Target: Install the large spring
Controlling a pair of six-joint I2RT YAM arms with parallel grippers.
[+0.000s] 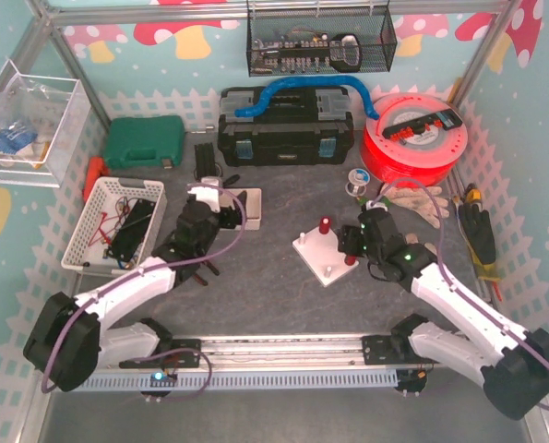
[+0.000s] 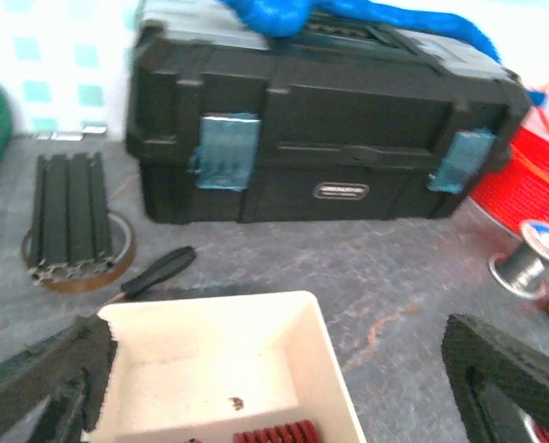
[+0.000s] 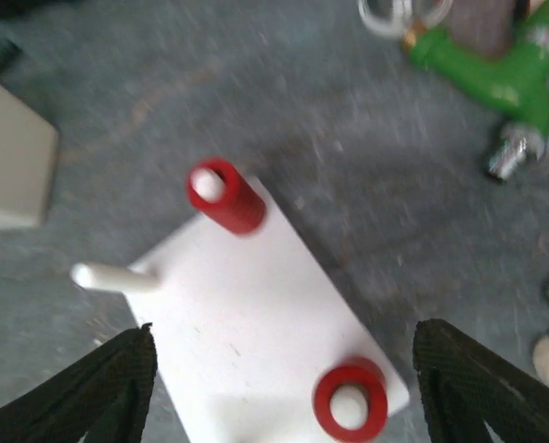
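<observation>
2 red springs sit on pegs of white base plate [image 3: 256, 314]: tall spring [image 3: 226, 196] at far end, near spring [image 3: 350, 401] between fingers of R gripper [image 3: 285, 360], jaws spread, gripping nothing. L gripper [image 2: 274, 346] wide apart over white tray [image 2: 209, 305], 3rd spring [image 2: 274, 434] inside.

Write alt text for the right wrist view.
A white base plate holds three pegs: a red spring on the far peg, another on the near peg, the left peg bare. The open right gripper hangs over it; a green tool lies beyond.
</observation>
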